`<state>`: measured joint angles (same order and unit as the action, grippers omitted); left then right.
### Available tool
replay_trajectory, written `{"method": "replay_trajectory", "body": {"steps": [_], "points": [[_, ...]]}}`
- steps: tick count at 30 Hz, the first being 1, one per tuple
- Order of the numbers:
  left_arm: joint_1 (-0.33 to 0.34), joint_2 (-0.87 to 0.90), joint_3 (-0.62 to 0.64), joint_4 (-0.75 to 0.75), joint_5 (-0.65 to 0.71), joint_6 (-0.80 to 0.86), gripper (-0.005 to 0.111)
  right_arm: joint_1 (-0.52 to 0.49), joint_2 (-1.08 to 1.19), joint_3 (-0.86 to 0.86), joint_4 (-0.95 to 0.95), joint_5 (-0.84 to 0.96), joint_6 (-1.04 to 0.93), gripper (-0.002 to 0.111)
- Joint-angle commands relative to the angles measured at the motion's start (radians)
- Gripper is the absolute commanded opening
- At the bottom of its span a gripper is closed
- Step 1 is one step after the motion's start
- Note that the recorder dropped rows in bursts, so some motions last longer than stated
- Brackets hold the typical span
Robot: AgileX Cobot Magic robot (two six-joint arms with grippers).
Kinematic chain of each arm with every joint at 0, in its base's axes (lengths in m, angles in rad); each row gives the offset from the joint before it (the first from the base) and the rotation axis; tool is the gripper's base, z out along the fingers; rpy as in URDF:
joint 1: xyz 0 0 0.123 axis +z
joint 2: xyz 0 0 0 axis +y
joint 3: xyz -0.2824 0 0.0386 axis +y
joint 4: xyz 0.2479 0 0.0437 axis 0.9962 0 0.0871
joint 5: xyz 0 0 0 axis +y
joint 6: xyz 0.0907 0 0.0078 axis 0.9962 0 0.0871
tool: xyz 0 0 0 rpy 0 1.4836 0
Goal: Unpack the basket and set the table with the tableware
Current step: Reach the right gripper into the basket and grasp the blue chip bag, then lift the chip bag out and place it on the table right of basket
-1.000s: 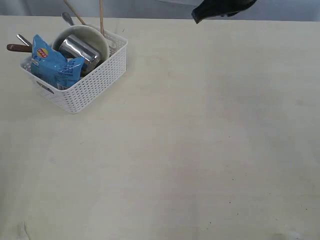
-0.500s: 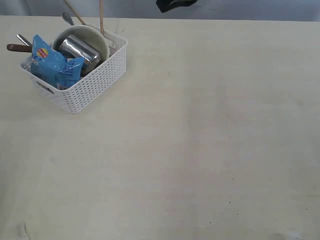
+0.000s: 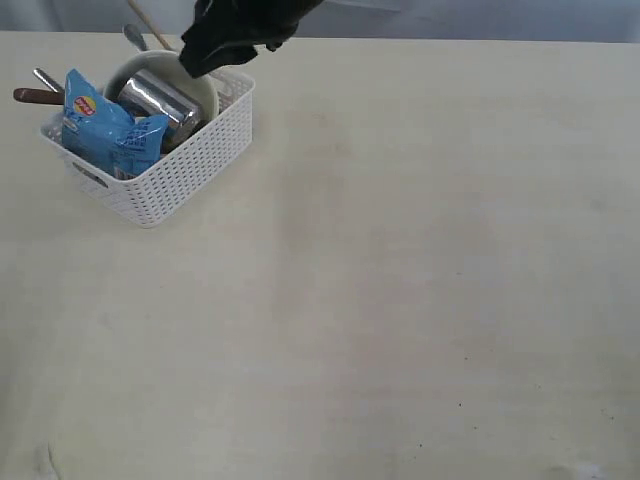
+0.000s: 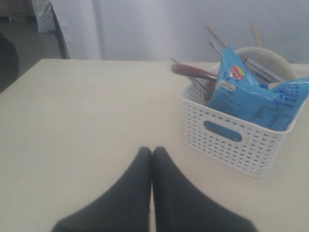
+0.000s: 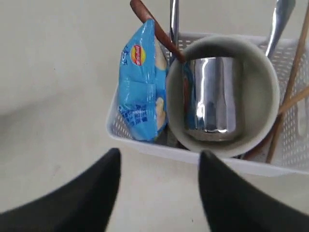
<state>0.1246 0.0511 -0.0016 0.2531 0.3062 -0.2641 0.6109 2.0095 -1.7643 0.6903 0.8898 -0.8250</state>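
White plastic lattice basket (image 3: 180, 170) is filled: steel cup (image 5: 215, 94) laid in cream bowl (image 5: 253, 82), blue snack packet (image 5: 142, 92) alongside, logo (image 5: 139, 54) readable. Right gripper (image 5: 161, 157) is partly open, left gripper (image 4: 152, 151) pressed together.

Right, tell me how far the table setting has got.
Done: nothing. No tableware lies on the table; the bowl, cup, spoon and chopsticks all sit in the basket. In hand: the right hand hovers open over the basket, holding nothing; the left hand is shut, apart from the basket. Left: every piece must come out and be laid.
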Motion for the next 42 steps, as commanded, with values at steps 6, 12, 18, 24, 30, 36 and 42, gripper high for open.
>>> {"method": "replay_trajectory", "body": {"steps": [6,12,18,24,30,36,42], "points": [[-0.002,-0.006,0.002,0.004,-0.005,-0.002,0.000,0.115,0.132,-0.043,0.016,-0.233,-0.069,0.061],[-0.002,-0.006,0.002,0.004,-0.005,-0.002,0.000,0.149,0.173,-0.043,0.021,-0.273,-0.102,0.061],[-0.002,-0.006,0.002,0.004,-0.005,-0.002,0.000,0.154,0.190,-0.043,0.050,-0.272,-0.102,0.061],[-0.002,-0.006,0.002,0.004,-0.005,-0.002,0.000,0.166,0.209,-0.043,0.052,-0.264,-0.102,0.061],[-0.002,-0.006,0.002,0.004,-0.005,-0.002,0.000,0.176,0.224,-0.043,0.050,-0.260,-0.102,0.061],[-0.002,-0.006,0.002,0.004,-0.005,-0.002,0.000,0.176,0.225,-0.043,0.050,-0.260,-0.102,0.051],[-0.002,-0.006,0.002,0.006,-0.005,-0.002,0.000,0.176,0.225,-0.043,0.050,-0.244,-0.082,0.025]]}}
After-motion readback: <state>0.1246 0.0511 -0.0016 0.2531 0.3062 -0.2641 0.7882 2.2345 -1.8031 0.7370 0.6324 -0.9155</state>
